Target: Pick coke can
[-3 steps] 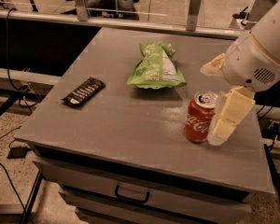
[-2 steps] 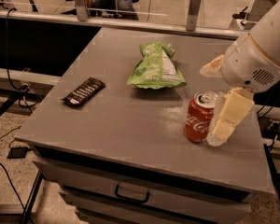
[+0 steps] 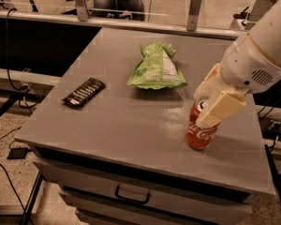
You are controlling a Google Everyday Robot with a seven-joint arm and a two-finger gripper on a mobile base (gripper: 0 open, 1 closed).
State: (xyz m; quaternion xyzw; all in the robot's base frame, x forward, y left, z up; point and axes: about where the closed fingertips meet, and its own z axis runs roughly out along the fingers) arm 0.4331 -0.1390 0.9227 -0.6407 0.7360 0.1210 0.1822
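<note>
The coke can (image 3: 200, 132), red with white script, stands on the grey table (image 3: 131, 125) near its front right. My gripper (image 3: 211, 100) comes down from the white arm at the upper right, and its two cream fingers are closing around the top of the can. The near finger (image 3: 222, 109) lies across the can's upper front. The far finger (image 3: 207, 82) is behind the can's silver top, which is mostly hidden. The can's base rests on the table.
A green snack bag (image 3: 157, 68) lies behind and left of the can. A black flat bar-shaped object (image 3: 84, 92) lies near the table's left edge. A drawer handle (image 3: 131, 196) shows below the front edge. Rails and cables run behind and to the left.
The two fingers have drawn together around the can's top; the near finger moved from the can's right side onto its front. The can shifted slightly toward the table's front.
</note>
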